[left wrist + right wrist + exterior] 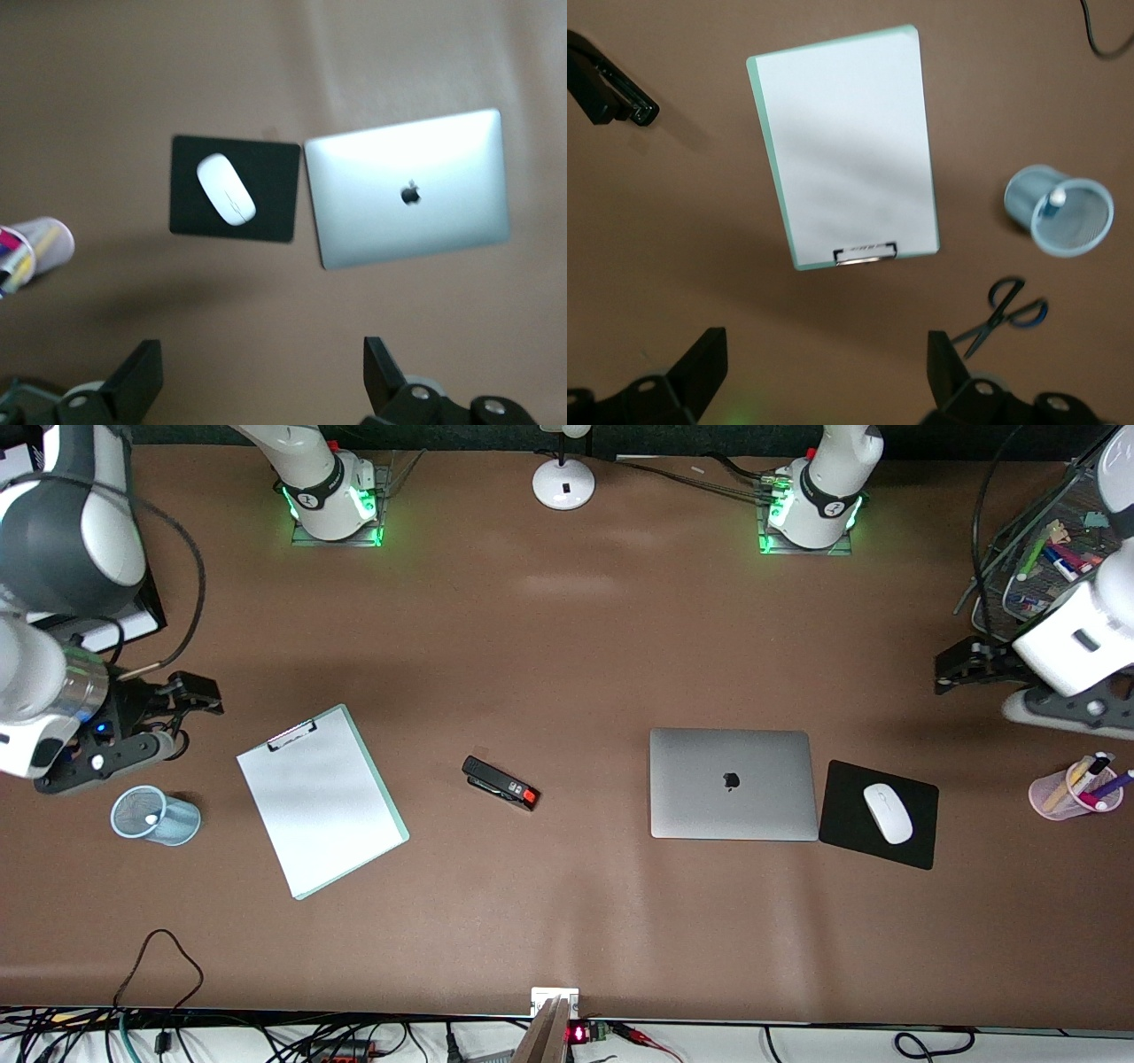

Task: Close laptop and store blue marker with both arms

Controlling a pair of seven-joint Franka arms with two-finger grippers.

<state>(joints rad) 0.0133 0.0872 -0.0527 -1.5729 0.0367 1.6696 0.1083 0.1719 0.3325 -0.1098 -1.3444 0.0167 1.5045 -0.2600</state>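
Note:
The laptop (pixel 733 783) lies shut on the table, lid down with the dark apple logo up; it also shows in the left wrist view (pixel 407 188). The blue marker (pixel 1053 200) stands in a blue mesh cup (pixel 158 816), with only its whitish end and a bit of blue body showing. My left gripper (pixel 955 670) is open and empty, up over the table at the left arm's end; its jaws (pixel 263 381) stand wide apart. My right gripper (pixel 190 695) is open and empty, up over the table at the right arm's end, near the mesh cup (pixel 1060 211).
A clipboard (pixel 321 799) and a black stapler (pixel 500 783) lie mid-table. A white mouse (pixel 887 812) sits on a black pad (pixel 917 841) beside the laptop. A pink pen cup (pixel 1067 793), a wire tray (pixel 1045 558), scissors (pixel 1003 312) and a lamp base (pixel 563 483) are also there.

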